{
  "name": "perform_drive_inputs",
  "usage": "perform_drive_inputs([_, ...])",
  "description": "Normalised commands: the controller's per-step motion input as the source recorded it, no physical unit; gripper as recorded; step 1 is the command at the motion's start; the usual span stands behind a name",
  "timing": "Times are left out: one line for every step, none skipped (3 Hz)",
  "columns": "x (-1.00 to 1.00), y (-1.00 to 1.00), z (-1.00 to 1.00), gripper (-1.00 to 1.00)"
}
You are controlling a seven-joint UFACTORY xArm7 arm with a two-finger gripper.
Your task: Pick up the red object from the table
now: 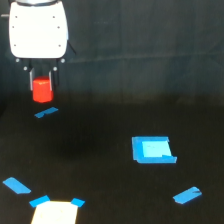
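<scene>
Exterior view shows the red object (42,90) near the upper corner on the exterior view's left, and it sits directly under the white body of the arm, between the two dark fingers of the pincer (42,80). The fingers come down on both sides of its upper part, so the pincer looks closed narrow on the red object; the picture is blurred, so the contact itself I judge rather than see clearly. The object stands upright, its long axis vertical, in line with the pincer above it. There is no sideways offset between them: the object lies straight below, centred.

Whether its bottom touches the worktop (110,65) or is already a little above it, I cannot tell, because the black surface gives no clear shadow there.

Just below the object, a small blue tape strip (46,112) lies flat on the worktop, close but apart from it. Farther away, toward the exterior view's right, is a blue square tape piece (152,150), and more strips lie near the bottom edge, beside a light square patch (55,212).

My judgement: the grasp is made, and the coming move is only straight upward along this vertical axis.
</scene>
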Motion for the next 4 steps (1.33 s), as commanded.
perform_drive_inputs([0.16,0.41,1.0,-1.0])
perform_drive_inputs([0.06,0.44,1.0,-1.0])
perform_drive_inputs([0.52,1.0,0.48,-1.0])
perform_drive_inputs([0.53,1.0,0.66,-1.0])
